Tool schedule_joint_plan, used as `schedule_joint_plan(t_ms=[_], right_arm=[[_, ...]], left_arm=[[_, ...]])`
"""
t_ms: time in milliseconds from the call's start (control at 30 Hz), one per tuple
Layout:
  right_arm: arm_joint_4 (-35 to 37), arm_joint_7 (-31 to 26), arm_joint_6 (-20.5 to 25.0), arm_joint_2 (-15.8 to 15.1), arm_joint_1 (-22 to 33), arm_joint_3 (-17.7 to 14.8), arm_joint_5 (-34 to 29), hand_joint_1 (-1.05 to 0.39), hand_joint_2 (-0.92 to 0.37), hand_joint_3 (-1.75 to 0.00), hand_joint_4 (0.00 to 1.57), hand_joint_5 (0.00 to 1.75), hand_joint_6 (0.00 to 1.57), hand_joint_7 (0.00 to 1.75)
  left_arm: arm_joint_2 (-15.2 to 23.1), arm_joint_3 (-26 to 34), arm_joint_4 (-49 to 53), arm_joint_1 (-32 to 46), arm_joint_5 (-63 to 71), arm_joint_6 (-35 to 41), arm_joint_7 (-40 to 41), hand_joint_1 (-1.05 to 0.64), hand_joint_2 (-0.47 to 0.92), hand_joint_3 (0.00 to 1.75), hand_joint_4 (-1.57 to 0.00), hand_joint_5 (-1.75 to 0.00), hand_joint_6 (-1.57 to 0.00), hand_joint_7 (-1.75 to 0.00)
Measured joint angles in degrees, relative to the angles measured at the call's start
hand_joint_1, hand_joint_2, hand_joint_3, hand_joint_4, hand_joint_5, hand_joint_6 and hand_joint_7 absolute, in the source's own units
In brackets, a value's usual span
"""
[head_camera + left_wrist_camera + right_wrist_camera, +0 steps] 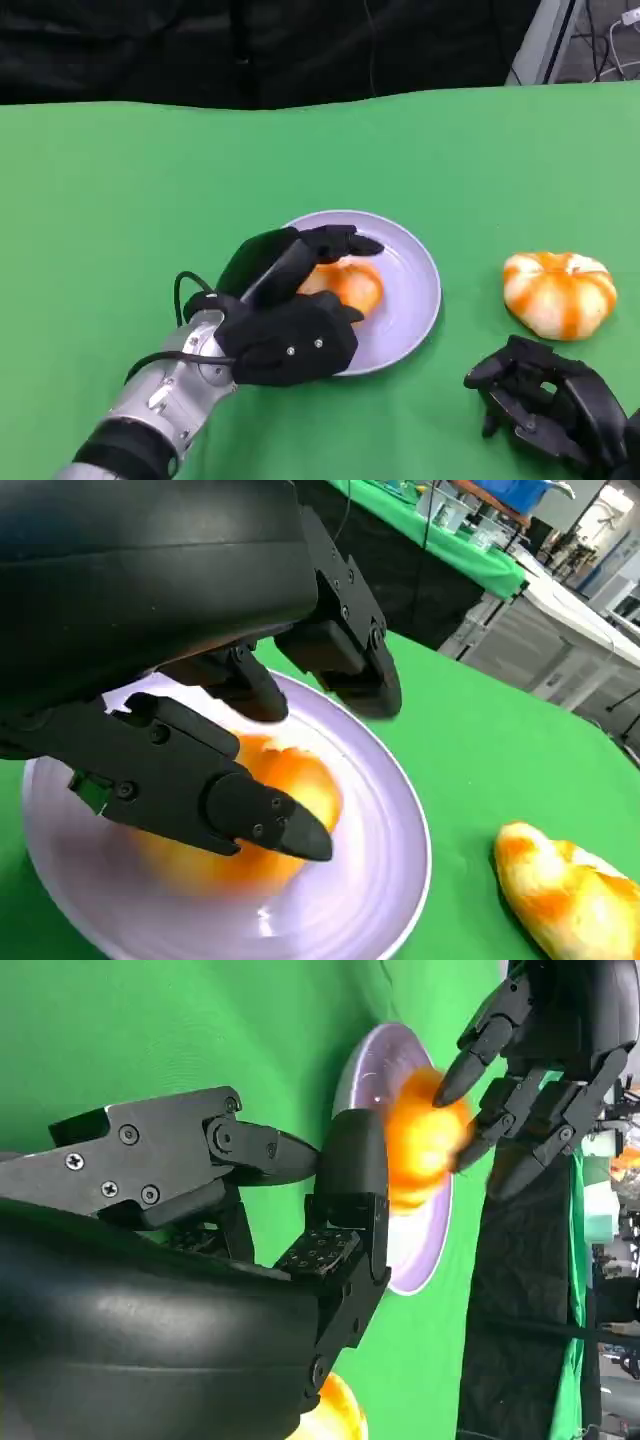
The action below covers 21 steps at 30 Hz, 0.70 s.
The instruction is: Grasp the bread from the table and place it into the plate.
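Observation:
An orange-glazed bread (350, 283) sits low over the lilac plate (410, 300) at the table's middle. My left hand (285, 320) reaches over the plate's near rim and releases this bread from between thumb and fingers. The left wrist view shows the bread (265, 810) blurred, with the thumb in front of it and the fingers behind, above the plate (370, 880). The right wrist view shows the bread (420, 1140) against the left hand's fingertips (480, 1035). My right hand (545, 400) rests on the table at the near right, fingers closed, holding nothing.
A second orange-and-white bread (559, 293) lies on the green cloth right of the plate, just beyond my right hand, and appears as the second bread (565, 890) in the left wrist view. The table's far edge meets a black backdrop.

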Motion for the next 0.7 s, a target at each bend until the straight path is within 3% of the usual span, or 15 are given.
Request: schedule_joint_plan(t_ms=[67, 267, 533, 700], right_arm=[[0.0, 0.1, 0.0, 0.0, 0.0, 0.0, 0.1, -0.20, -0.92, -0.49, 0.64, 1.75, 0.73, 1.14], [0.0, 0.7, 0.0, 0.1, 0.0, 0.0, 0.4, -0.20, -0.92, -0.50, 0.64, 1.75, 0.72, 1.14], [0.1, 1.0, 0.1, 0.3, 0.0, 0.0, 0.9, -0.22, -0.92, -0.48, 0.64, 1.75, 0.73, 1.12], [0.2, 1.1, 0.1, 0.5, -0.1, 0.0, 1.1, -0.22, -0.92, -0.48, 0.64, 1.75, 0.73, 1.12]], left_arm=[[0.0, 0.1, -0.3, -0.1, -0.5, 0.1, -1.1, -0.66, 0.92, 0.40, -0.38, 0.00, -0.35, 0.00], [0.9, 0.4, -5.3, 0.0, -3.1, 2.3, -8.2, -0.83, 0.92, 0.59, -0.15, 0.00, -0.20, 0.00], [2.0, 1.5, -11.6, 2.3, -5.9, 5.3, -12.9, -0.99, 0.92, 0.74, -0.02, 0.00, -0.11, 0.00], [2.6, 2.9, -15.4, 3.8, -8.7, 6.5, -15.5, -0.99, 0.92, 0.76, -0.04, -0.01, -0.12, -0.01]])
